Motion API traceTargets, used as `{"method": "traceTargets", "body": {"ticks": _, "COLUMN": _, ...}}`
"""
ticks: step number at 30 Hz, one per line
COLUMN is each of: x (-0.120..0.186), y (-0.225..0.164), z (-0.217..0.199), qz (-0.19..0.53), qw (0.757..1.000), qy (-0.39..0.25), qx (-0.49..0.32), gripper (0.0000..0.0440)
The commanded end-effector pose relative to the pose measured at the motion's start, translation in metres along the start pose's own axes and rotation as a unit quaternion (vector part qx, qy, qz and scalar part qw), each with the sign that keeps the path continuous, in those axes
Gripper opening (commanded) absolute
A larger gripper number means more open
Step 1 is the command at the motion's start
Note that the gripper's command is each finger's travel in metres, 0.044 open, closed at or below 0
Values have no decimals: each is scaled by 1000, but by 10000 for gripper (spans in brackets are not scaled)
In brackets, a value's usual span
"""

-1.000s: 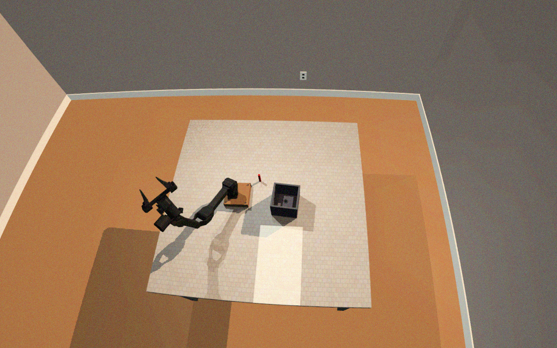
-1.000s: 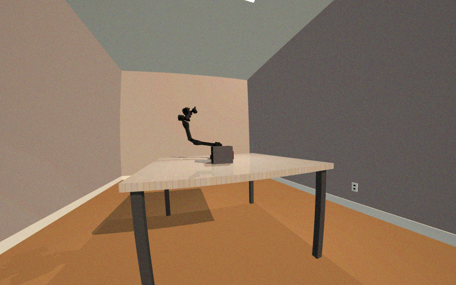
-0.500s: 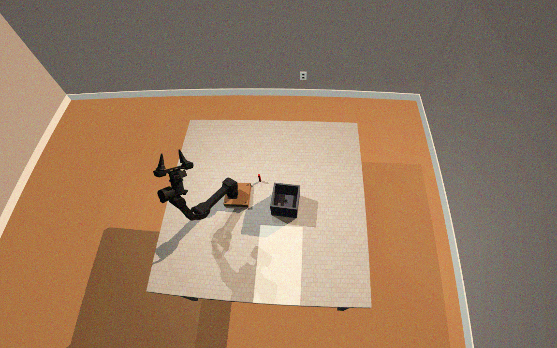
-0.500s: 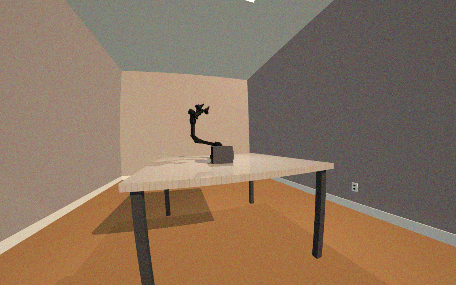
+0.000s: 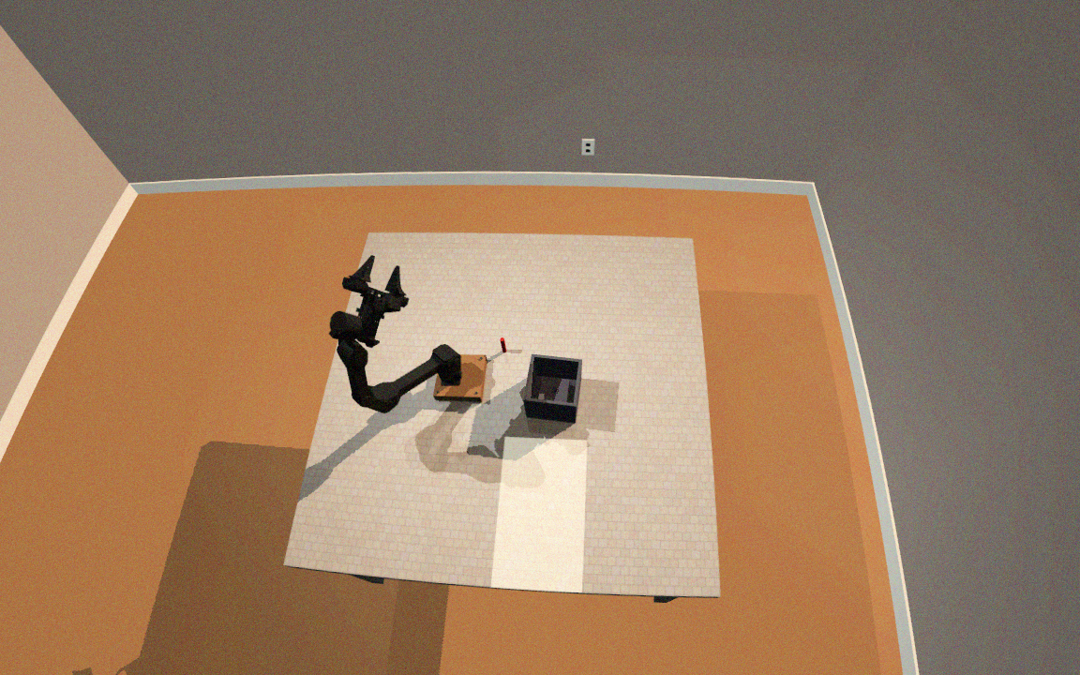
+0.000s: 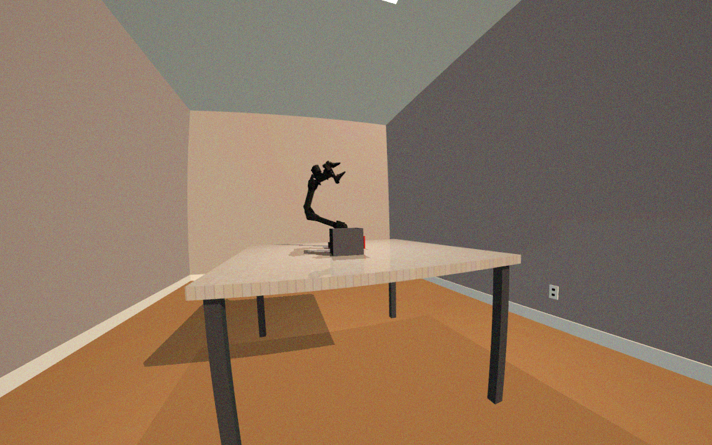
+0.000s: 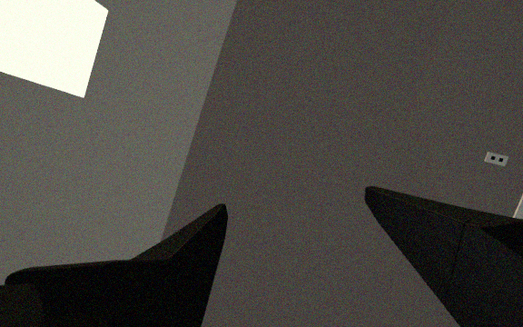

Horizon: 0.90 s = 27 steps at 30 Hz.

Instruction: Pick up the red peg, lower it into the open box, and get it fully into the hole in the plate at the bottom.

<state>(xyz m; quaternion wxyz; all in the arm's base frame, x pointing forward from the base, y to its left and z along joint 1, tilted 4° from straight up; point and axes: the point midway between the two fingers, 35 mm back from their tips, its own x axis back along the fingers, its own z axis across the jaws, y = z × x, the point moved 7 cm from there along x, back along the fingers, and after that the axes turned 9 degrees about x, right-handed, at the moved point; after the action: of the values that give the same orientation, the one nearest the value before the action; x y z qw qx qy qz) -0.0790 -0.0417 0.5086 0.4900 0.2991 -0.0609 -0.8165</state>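
Pincer: I have the pincer (image 5: 384, 262) (image 6: 342, 167) (image 7: 294, 202) open wide, its two black fingers spread apart and gripping nothing.
Pincer position: It hangs high in the air, well apart from the peg and the box. From the top camera I see it over the far left part of the tabletop (image 5: 627, 293) (image 6: 430, 257).
Arm: My black arm (image 5: 367, 394) (image 6: 309, 199) reaches out from its base, bends, and rises to the pincer. In the exterior view it makes a tall curve above and behind the box.
Base: The arm stands on an orange-brown base plate (image 5: 468, 391), with the peg and the box off to its right in the top view.
Red peg: The red peg (image 5: 502, 345) (image 6: 364, 241) stands upright on the tabletop, outside the box. From above I see it between the base plate and the box, a little toward the grey wall. In the exterior view only a red strip shows past the box's right edge.
Open box: The dark box (image 5: 551, 410) (image 6: 347, 241) sits upright with its open side up. Its inside is shadowed, and I cannot make out the hole from here.
Wrist view: Between the finger ends I see the grey wall (image 5: 695, 100) (image 6: 596, 165) (image 7: 311, 113). A white outlet (image 5: 588, 146) (image 6: 553, 291) (image 7: 497, 159) shows at the right, and a bright panel (image 7: 34, 41) fills the upper left corner.
Light: A pale bright patch (image 5: 539, 520) lies across the tabletop's near part in my top view.
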Motion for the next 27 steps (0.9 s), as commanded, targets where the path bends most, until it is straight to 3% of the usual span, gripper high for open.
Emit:
{"method": "traceTargets", "body": {"ticks": 1, "x": -18, "y": 1, "z": -19, "qz": -9, "qw": 999, "qy": -48, "qx": -20, "gripper": 428}}
{"method": "traceTargets", "body": {"ticks": 13, "x": -74, "y": 10, "z": -94, "qz": -52, "qw": 968, "qy": -226, "qx": -93, "gripper": 424}}
{"method": "traceTargets", "body": {"ticks": 27, "x": -105, "y": 25, "z": -180, "qz": -93, "qw": 897, "qy": -393, "qx": -180, "gripper": 415}}
